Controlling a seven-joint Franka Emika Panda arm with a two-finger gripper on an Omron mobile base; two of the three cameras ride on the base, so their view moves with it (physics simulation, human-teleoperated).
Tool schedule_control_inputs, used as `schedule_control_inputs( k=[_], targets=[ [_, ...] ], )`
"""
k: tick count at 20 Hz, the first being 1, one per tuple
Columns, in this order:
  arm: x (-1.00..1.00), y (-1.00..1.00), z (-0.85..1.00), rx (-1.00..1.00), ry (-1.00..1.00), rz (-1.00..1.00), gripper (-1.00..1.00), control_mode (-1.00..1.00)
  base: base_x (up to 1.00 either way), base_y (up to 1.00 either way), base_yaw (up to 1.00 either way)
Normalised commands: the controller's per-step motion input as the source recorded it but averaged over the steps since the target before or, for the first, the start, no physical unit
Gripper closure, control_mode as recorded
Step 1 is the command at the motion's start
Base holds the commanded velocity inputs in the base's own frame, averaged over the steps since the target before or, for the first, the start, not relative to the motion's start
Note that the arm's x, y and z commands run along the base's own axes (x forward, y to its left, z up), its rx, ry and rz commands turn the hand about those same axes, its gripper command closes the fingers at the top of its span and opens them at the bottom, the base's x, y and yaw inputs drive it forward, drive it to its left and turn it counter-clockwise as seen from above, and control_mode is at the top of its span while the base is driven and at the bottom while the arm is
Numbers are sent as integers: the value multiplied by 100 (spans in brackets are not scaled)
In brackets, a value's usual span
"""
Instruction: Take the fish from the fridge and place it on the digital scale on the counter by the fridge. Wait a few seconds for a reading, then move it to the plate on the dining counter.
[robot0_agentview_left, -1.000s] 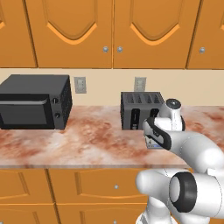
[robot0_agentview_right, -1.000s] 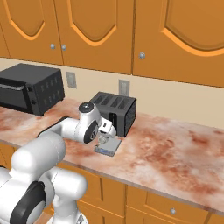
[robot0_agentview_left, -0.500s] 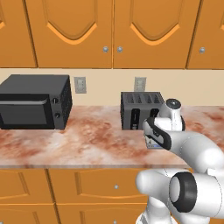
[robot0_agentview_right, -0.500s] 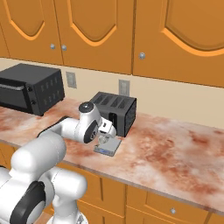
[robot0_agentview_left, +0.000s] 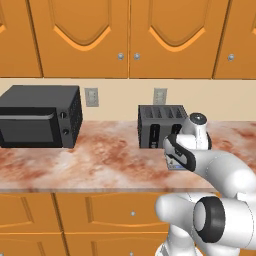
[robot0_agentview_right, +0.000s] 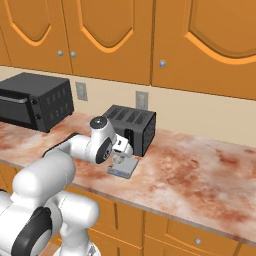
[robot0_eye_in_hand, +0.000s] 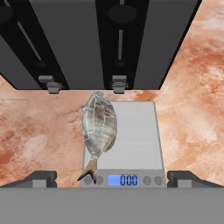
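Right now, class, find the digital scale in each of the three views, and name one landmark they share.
Left base view: digital scale, a sliver right of centre, mostly behind the arm.
Right base view: digital scale at centre, on the counter's front part.
Hand view: digital scale at centre, the fish lying on its left side.
Shared landmark: black toaster just behind it.

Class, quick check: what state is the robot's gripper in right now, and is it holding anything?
Gripper: open, holding nothing; the fish lies free on the digital scale below it.
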Motion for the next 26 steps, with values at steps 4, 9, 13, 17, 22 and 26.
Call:
schedule_control_inputs(
  k=[4, 9, 13, 17, 22, 26],
  targets=[
    [0, 0, 0, 0, 0, 0, -100, -100, 0, 0, 0],
    [0, 0, 0, 0, 0, 0, -100, -100, 0, 0, 0],
    [0, 0, 0, 0, 0, 0, -100, -100, 0, 0, 0],
    [0, 0, 0, 0, 0, 0, -100, -100, 0, 0, 0],
    [0, 0, 0, 0, 0, 0, -100, -100, 0, 0, 0],
    [0, 0, 0, 0, 0, 0, -100, -100, 0, 0, 0]
  ],
)
